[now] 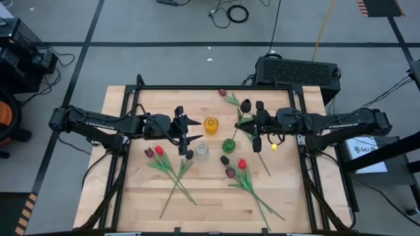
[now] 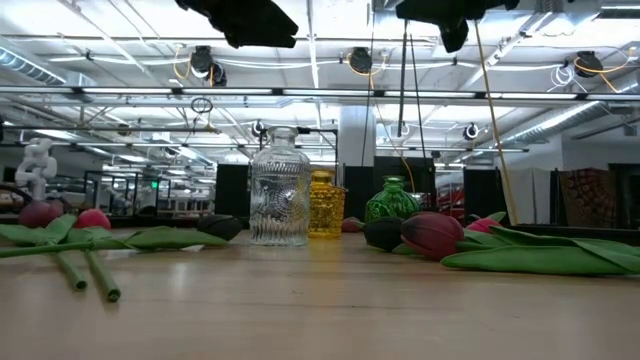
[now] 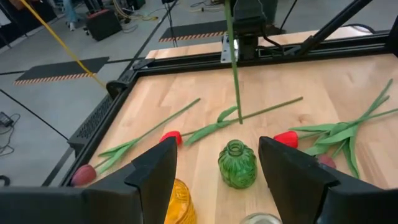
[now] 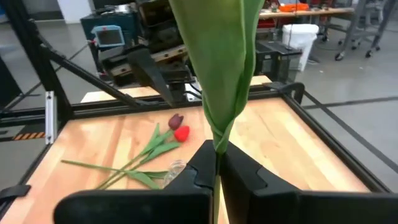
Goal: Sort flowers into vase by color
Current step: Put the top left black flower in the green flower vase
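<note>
One dark-headed tulip (image 1: 245, 105) is hanging in the right gripper's (image 1: 256, 134) closed jaws, seemingly awaiting lowering stem-first into the green vase (image 1: 228, 145), while the left gripper (image 1: 187, 128) is hovering open-jawed.

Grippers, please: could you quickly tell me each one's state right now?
Left gripper: open, holding nothing.
Right gripper: shut on a tulip, stem hanging above the green vase.

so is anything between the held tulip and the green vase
Nothing visible. The right gripper holds the tulip upright, stem hanging above the table just past the green vase, with open air between them.
</note>
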`<state>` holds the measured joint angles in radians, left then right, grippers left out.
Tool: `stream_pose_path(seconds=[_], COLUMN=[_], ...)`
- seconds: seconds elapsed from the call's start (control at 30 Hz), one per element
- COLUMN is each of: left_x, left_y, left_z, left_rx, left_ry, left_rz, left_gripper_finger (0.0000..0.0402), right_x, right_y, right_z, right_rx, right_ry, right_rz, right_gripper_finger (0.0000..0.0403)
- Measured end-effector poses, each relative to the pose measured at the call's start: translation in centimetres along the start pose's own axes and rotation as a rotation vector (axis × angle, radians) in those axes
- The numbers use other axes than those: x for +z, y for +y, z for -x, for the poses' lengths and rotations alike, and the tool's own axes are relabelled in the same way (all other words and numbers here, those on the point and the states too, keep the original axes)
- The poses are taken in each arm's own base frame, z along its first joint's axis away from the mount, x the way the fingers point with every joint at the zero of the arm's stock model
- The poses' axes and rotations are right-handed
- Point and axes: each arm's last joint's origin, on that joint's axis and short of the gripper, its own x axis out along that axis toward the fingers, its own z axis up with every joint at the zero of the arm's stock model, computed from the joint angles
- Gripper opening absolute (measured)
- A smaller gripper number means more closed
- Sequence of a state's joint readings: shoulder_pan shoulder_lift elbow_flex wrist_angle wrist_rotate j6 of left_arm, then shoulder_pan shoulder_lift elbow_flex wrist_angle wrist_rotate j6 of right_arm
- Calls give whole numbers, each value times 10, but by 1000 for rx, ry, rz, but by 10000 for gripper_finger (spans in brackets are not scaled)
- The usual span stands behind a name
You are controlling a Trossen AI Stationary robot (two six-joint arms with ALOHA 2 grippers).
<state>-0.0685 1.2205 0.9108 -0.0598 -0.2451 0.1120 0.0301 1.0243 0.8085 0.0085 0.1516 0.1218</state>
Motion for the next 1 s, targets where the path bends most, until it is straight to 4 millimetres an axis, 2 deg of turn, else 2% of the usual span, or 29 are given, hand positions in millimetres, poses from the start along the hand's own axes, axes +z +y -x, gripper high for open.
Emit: stream_pose_path(seconds=[0.37,1.0], left_x=[0,-2], left_y=[0,0], left_z=[0,0], left_rx=[-1,-3], left_ry=[2,17], left_rz=[-1,-4], left_gripper_finger=[233,233], right_x=[-11,-17], right_y=[-6,-12], right_z=[-21,-23], right_rx=[-37,-97], right_ry=[54,62], right_rz=[-30,-135], right_gripper_finger=[6,6])
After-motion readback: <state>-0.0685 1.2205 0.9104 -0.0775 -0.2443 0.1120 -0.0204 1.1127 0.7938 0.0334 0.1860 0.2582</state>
